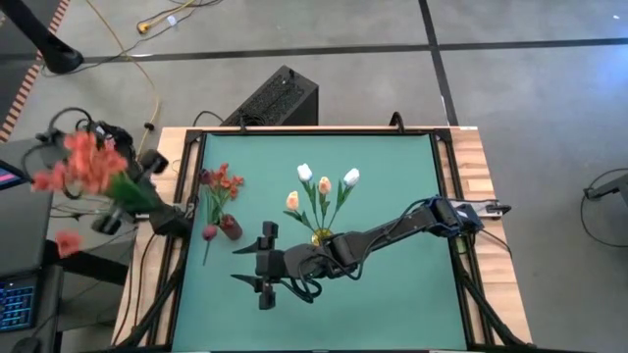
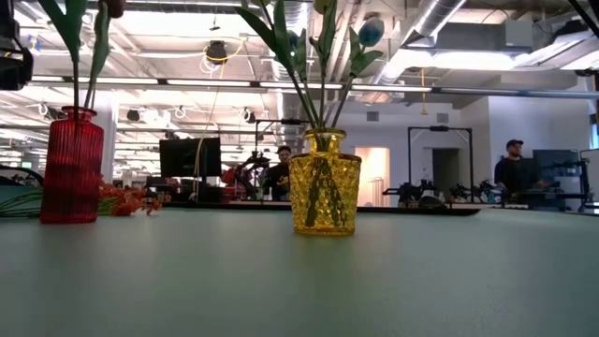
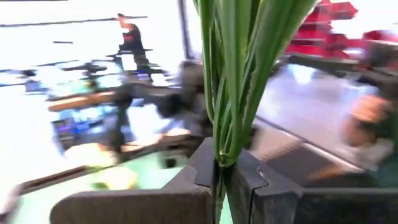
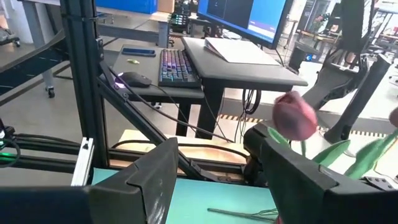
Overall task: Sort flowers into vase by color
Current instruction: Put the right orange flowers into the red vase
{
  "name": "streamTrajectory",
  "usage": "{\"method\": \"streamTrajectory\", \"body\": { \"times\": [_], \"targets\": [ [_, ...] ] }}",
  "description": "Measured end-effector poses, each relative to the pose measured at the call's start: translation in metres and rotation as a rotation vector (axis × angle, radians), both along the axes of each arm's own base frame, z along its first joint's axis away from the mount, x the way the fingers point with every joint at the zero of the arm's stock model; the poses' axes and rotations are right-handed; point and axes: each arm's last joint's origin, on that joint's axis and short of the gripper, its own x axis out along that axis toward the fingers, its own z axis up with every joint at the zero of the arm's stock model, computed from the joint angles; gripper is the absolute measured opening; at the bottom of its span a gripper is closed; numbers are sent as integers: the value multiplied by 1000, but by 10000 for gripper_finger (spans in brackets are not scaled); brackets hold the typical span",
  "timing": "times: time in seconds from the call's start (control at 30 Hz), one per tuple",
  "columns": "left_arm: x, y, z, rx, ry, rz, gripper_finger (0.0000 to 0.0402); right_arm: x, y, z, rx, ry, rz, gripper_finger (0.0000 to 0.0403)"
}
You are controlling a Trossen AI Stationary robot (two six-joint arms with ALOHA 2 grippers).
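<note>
My left gripper [image 1: 137, 201] hangs over the table's left edge, shut on a bunch of red-orange blossoms [image 1: 86, 165]; their green stems [image 3: 231, 81] rise from its fingers. My right gripper [image 1: 241, 265] is open, high over the table's middle and pointing left, just right of a red vase [image 2: 70, 167]. That vase holds green stems and a maroon bud [image 4: 295, 118]. A yellow glass vase [image 2: 324, 183] holds white and peach tulips [image 1: 324, 183]. More red-orange blossoms [image 1: 222, 183] lie flat on the mat behind the red vase. A loose green stem [image 4: 242, 213] lies on the mat. My left gripper pinches the bunch's green stems [image 3: 219, 163] between its two fingers, with several stems together. The stems stand up out of the fingers and the blossoms are lifted clear of the table. How far back the stems reach cannot be told.
The green mat [image 1: 392, 294] is bare on its near and right parts. The right arm [image 1: 392, 233] stretches across the mat right beside the yellow vase. A black box [image 1: 275, 98] sits past the far edge. A desk with a keyboard [image 4: 177, 67] stands beyond the left side.
</note>
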Motion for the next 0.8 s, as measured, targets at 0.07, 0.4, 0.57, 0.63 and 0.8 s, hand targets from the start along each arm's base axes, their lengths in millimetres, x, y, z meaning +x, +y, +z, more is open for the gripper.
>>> {"method": "streamTrajectory", "body": {
  "times": [0.07, 0.4, 0.57, 0.63, 0.8],
  "targets": [
    [-3, 8, 5, 4, -6, 91, 0, 0, 0, 0, -1, 3, 0, 254],
    [-8, 22, -24, 9, 63, 240, 0, -1, 3, -10, 1, 58, 2, 254],
    [-7, 21, -50, -14, 84, 275, 0, -1, 3, -11, 0, 59, 3, 254],
    [-4, 18, -62, 8, 95, 307, 0, -1, 3, -11, -1, 62, 3, 254],
    [1, 11, -83, -10, 130, 324, 0, -1, 3, -11, 1, 60, 3, 254]
  ]
}}
